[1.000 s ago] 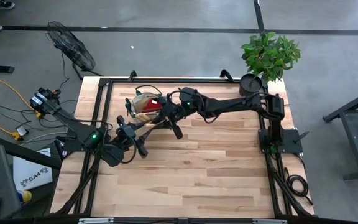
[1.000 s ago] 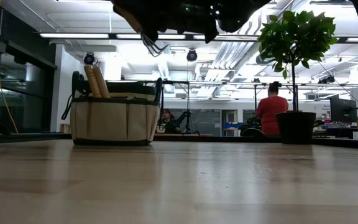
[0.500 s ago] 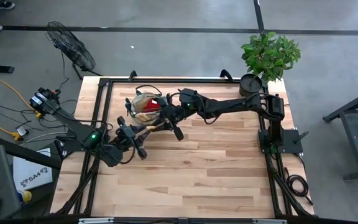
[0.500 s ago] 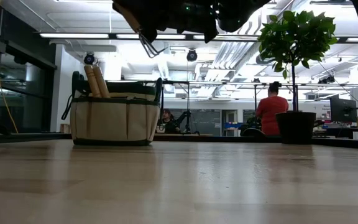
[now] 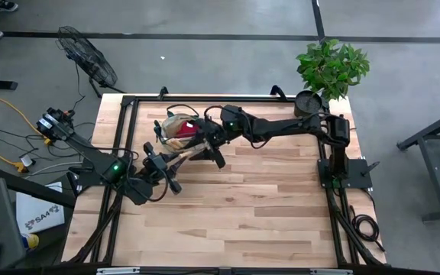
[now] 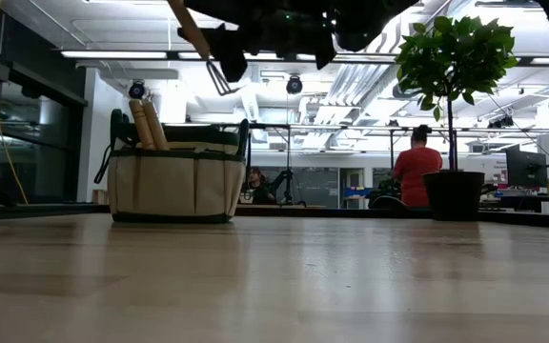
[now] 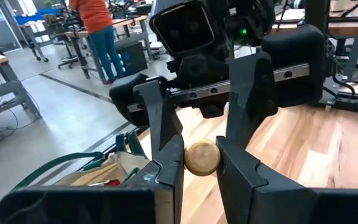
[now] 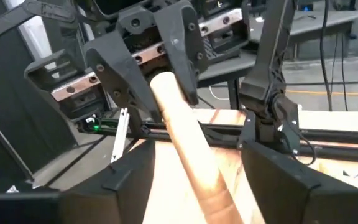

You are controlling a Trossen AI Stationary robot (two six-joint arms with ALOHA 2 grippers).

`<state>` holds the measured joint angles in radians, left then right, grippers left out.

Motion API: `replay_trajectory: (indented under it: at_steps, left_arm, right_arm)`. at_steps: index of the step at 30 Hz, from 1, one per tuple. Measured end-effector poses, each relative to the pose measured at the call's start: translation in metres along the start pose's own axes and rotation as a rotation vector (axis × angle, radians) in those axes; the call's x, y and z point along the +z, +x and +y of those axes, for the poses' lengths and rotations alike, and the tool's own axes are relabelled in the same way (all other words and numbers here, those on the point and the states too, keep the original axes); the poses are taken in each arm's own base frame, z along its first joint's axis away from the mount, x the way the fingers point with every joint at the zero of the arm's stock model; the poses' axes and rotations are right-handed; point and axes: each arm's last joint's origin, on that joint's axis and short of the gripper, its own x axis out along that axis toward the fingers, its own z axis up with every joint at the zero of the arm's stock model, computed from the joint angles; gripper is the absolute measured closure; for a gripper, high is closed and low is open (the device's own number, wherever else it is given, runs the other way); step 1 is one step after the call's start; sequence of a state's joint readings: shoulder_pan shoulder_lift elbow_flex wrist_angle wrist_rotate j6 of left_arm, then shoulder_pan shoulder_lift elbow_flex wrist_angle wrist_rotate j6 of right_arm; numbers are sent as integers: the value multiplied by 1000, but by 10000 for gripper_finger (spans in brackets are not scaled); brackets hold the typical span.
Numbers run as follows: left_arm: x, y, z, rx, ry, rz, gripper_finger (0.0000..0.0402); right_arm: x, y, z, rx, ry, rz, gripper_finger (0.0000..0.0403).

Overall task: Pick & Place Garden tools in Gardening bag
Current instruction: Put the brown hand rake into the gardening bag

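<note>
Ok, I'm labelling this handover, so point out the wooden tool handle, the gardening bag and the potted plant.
wooden tool handle (image 8: 188,140): right wrist view, mid-shaft, between the fingers.
gardening bag (image 6: 174,184): low view, beige front wall.
potted plant (image 6: 453,195): low view, on the black pot.

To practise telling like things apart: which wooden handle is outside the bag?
The wooden handle gripped aloft by the left hand; the other two handles stand in the gardening bag.
</note>
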<state>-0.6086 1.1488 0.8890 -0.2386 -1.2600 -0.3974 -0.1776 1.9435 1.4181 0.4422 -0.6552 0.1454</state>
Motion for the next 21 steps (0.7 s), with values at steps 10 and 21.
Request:
replay_trajectory:
  at_steps: [10,21]
  left_arm:
    - [1,0,2,62,0,-27,338]
    - [1,6,8,182,50,-51,338]
  right_arm:
    - [23,-38,1,-72,12,126,151]
    - [34,-96,11,-291,20,419,152]
